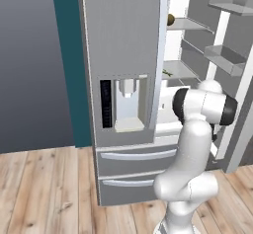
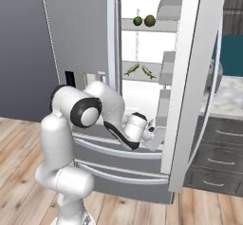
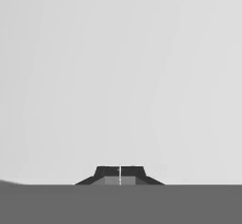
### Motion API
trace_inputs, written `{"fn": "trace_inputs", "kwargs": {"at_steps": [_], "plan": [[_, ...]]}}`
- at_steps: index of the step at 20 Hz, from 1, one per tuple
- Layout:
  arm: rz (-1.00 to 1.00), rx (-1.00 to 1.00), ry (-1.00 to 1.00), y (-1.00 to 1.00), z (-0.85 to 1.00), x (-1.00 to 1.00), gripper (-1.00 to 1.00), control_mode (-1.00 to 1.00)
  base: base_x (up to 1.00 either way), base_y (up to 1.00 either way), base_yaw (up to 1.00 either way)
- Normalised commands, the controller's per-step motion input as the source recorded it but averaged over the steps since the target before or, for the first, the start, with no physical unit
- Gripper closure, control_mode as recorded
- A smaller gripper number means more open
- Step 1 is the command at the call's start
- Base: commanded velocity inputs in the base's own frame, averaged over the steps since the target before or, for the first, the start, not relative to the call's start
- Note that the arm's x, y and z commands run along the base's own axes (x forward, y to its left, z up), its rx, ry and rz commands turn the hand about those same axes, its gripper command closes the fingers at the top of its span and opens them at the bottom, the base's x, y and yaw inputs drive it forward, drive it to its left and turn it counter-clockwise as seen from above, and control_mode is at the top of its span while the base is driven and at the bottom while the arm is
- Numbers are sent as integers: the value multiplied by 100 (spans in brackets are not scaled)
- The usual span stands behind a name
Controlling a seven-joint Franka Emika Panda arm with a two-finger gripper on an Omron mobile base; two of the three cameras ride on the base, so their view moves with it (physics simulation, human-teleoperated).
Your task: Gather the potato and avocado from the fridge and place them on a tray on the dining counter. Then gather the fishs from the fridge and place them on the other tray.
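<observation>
The fridge (image 2: 80, 34) stands with its right door (image 2: 192, 77) swung open and its white shelves showing. On the upper shelf the dark green avocado (image 2: 137, 21) sits beside the brown potato (image 2: 150, 20), which is also seen past the door edge (image 1: 171, 19). Two slender fishs (image 2: 132, 69) (image 2: 148, 72) lie on the shelf below. My gripper (image 2: 160, 134) is low, under the shelves and close to the open door's inner side. It is shut with nothing between its tips (image 3: 120, 171) and faces a plain pale surface. Both trays are out of view.
The closed left door carries a water dispenser panel (image 1: 126, 104), with two drawers (image 1: 136, 155) below. The open door's bins (image 1: 225, 58) jut out on the right. The marbled dining counter (image 2: 228, 96) lies beyond the door. A wooden floor (image 1: 44, 193) spreads on the left.
</observation>
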Motion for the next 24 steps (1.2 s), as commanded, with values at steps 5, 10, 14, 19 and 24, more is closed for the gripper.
{"fn": "trace_inputs", "kwargs": {"at_steps": [5,10,14,19,24], "plan": [[0,3,-44,52,18,-92,100,-100,0,0,0],[0,-8,-32,100,6,-53,100,-100,0,0,0],[0,-12,-6,84,-32,-27,100,-100,0,0,0],[12,-24,45,67,-100,0,100,-100,0,0,0],[23,-18,-3,94,-43,-37,100,-100,0,0,0]]}}
